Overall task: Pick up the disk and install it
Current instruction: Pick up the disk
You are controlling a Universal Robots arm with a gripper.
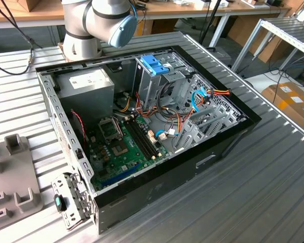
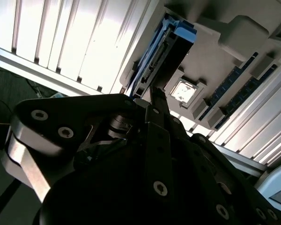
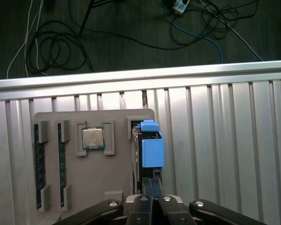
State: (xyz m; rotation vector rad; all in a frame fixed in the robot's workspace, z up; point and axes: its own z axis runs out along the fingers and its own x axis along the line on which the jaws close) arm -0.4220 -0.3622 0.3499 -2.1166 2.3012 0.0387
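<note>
The disk [image 3: 149, 151] stands on edge in a slot of a grey holder tray [image 3: 113, 178], its light-blue side rail facing up. In the second wrist view the disk [image 2: 160, 55] shows as a dark slab with a blue end. My gripper [image 3: 152, 185] hangs just over the disk's near end with its two black fingers pressed together, and nothing shows between them. The same gripper [image 2: 154, 99] points at the disk in the second wrist view. In the exterior view the open computer case [image 1: 142, 126] lies on the table with a drive cage topped by a blue latch [image 1: 154, 65].
The holder tray also carries a processor chip [image 3: 92, 138] and memory sticks [image 3: 38, 168]. The table's edge rail [image 3: 140, 75] runs just beyond it, with cables on the floor. In the case, a big grey box [image 1: 86, 83] sits near the arm's base [image 1: 91, 20]. A loose metal bracket [image 1: 71, 202] lies by the case.
</note>
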